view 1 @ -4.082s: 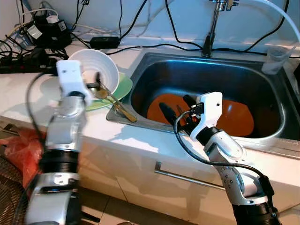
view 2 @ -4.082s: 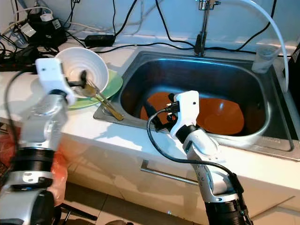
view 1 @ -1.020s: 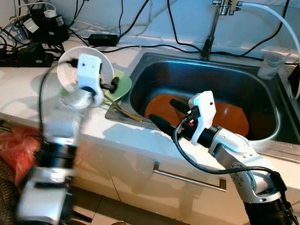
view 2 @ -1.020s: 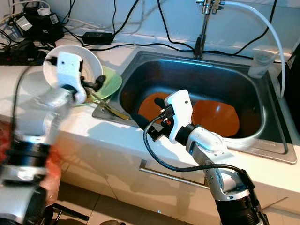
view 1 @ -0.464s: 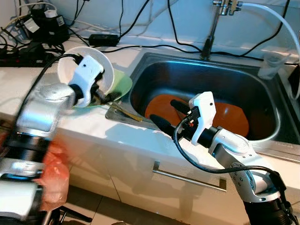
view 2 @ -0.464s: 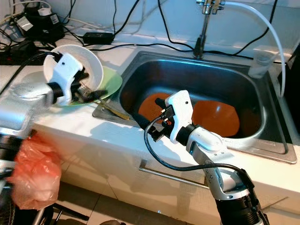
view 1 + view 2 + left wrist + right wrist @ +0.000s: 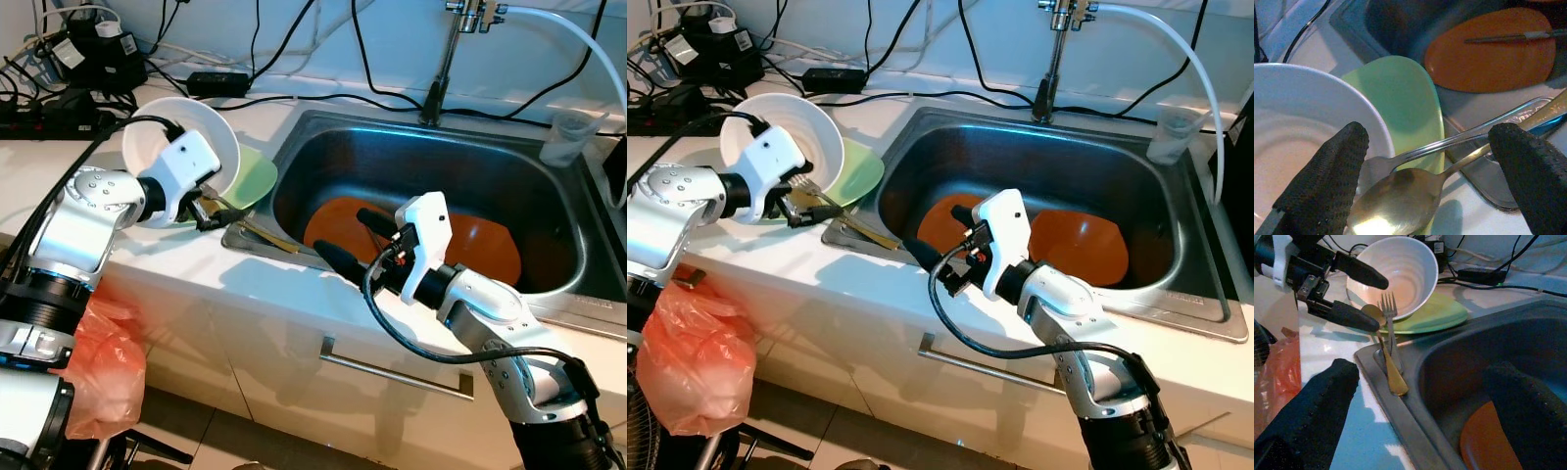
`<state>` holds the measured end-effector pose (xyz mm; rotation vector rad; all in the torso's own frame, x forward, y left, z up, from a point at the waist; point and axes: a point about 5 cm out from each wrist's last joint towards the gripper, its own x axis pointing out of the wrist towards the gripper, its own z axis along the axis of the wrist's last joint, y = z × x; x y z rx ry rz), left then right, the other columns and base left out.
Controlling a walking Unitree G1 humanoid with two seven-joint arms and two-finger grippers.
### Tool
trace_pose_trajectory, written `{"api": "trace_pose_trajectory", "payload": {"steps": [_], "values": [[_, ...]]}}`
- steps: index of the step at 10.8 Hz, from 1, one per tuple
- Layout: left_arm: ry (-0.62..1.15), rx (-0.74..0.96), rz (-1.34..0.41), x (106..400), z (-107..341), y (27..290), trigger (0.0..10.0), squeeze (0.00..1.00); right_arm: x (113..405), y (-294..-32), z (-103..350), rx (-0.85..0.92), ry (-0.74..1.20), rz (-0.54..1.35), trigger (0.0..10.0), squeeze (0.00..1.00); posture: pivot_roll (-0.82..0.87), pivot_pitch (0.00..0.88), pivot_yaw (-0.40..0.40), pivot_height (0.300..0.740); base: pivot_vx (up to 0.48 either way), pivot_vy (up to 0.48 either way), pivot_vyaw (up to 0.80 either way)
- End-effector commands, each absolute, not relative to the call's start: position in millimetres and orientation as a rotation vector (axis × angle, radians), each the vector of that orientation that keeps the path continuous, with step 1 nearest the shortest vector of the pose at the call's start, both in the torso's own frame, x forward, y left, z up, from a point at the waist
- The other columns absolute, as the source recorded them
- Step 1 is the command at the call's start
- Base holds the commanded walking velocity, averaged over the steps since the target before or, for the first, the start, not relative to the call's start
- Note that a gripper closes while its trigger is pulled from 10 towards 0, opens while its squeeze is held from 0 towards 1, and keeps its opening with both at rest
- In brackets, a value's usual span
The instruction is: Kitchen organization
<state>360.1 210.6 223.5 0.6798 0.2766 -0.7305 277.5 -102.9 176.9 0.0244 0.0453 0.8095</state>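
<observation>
A white bowl (image 7: pixel 181 137) leans tilted on a pale green plate (image 7: pixel 253 174) on the counter left of the sink (image 7: pixel 431 147). A gold spoon (image 7: pixel 1393 205) and a silver fork (image 7: pixel 1449 143) lie from the plate across the sink's rim. My left gripper (image 7: pixel 217 209) is open at the bowl's front edge, its fingers (image 7: pixel 1327 181) wide apart on either side of the spoon and fork. My right gripper (image 7: pixel 338 230) is open over the sink's near left corner, holding nothing. An orange plate (image 7: pixel 490 245) lies in the basin with a thin utensil (image 7: pixel 1508 37) on it.
Power strips and black cables (image 7: pixel 69 69) crowd the counter's back left. A faucet (image 7: pixel 441 59) with a white hose stands behind the sink, and a clear cup (image 7: pixel 568 132) sits at its back right. A red plastic bag (image 7: pixel 98 343) hangs below the counter by my left arm.
My left arm has swung down and is still moving, bringing its open fingers to the spoon and fork in front of the bowl. The right arm has moved only slightly.
</observation>
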Motion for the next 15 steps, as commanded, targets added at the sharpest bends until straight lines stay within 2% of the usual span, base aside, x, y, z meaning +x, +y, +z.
{"api": "trace_pose_trajectory", "payload": {"steps": [1,7,14,15], "values": [[0.268,0.746,-0.774,360.8,226.8,211.0,10.0,0.00,273.0,-100.1,178.3,0.026,0.049,0.847,10.0,0.00,0.05,0.000,0.026,0.740,0.000,0.000,0.00],[0.211,0.960,-0.943,366.4,210.2,193.1,10.0,0.00,266.8,-101.3,174.3,0.034,0.072,0.852,10.0,0.00,0.03,0.000,0.032,0.740,0.000,0.000,0.00],[0.288,1.131,-1.034,368.1,179.7,197.2,9.8,0.00,262.3,-91.7,177.1,0.112,0.053,0.838,10.0,0.00,0.01,0.000,0.074,0.740,0.000,0.000,0.00],[0.302,1.170,-1.050,368.7,177.0,196.9,4.2,0.00,260.3,-93.5,177.5,0.117,0.055,0.830,10.0,0.00,0.00,0.000,0.073,0.740,0.000,0.000,0.00]]}}
